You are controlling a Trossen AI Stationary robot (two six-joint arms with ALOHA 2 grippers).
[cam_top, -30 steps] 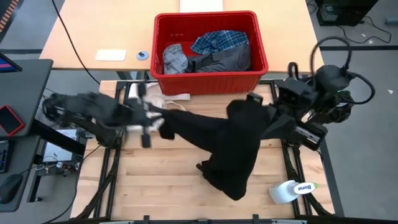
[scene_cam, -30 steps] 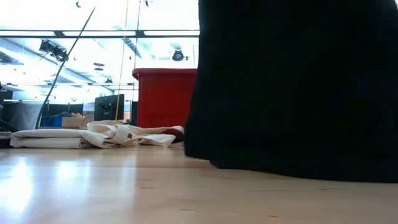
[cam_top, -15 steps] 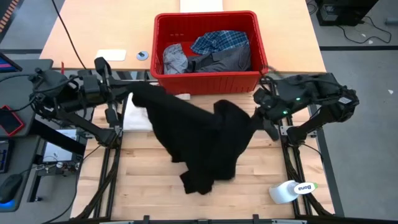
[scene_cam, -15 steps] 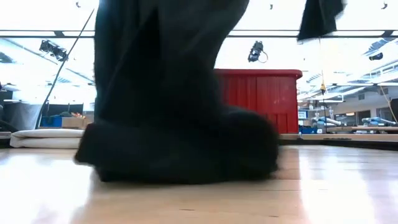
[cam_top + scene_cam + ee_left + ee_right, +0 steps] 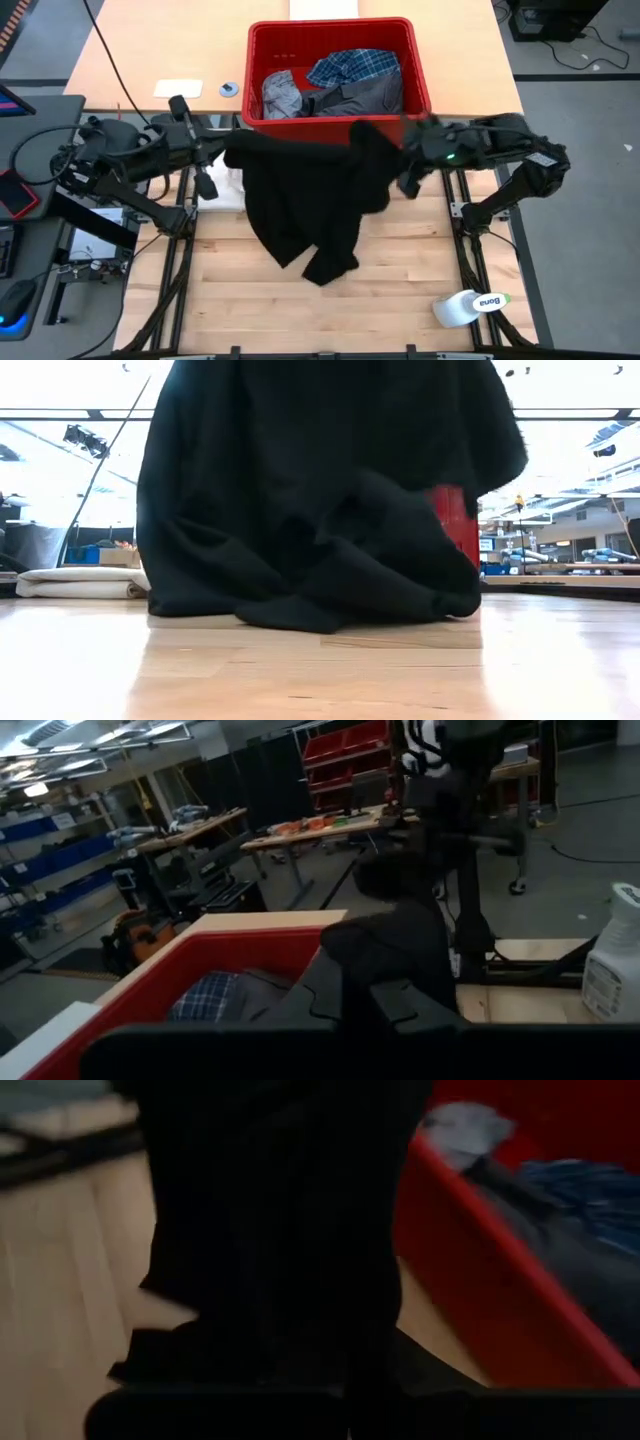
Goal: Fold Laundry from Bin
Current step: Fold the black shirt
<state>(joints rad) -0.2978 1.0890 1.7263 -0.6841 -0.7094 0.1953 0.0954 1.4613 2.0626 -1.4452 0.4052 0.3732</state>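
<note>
Garment stretch in progress: black garment (image 5: 300, 205) hangs between both hands, its hem pooled on the tabletop (image 5: 240, 300) below and in front of them. Left hand (image 5: 222, 158) is clamped on one upper corner, right hand (image 5: 400, 160) clamped on the other, fingers pinched tight on the cloth on both sides. Left sits higher than the right, well apart, so the top edge slopes down toward the right hand. Judged reason: spreading the piece out wide before laying it flat for folding.

Bin (image 5: 415, 75), bright red, sits just beyond both hands, its near wall close behind the held edge. Inside it: plaid shirt (image 5: 355, 68), light grey garment (image 5: 280, 95) and dark grey garment (image 5: 365, 97), all unfolded.

Cream-white cloth (image 5: 222, 190) lies just under the left hand, partly covered by the black garment. Spray bottle (image 5: 470, 305) stands upright well off from the right hand, at the near corner.

Surface: pale wood slats, glossy in the low view, on a dark metal frame. Second tabletop behind the bin. Room beyond looks like a workshop: shelving with red and blue bins, workbenches, ceiling lights.
</note>
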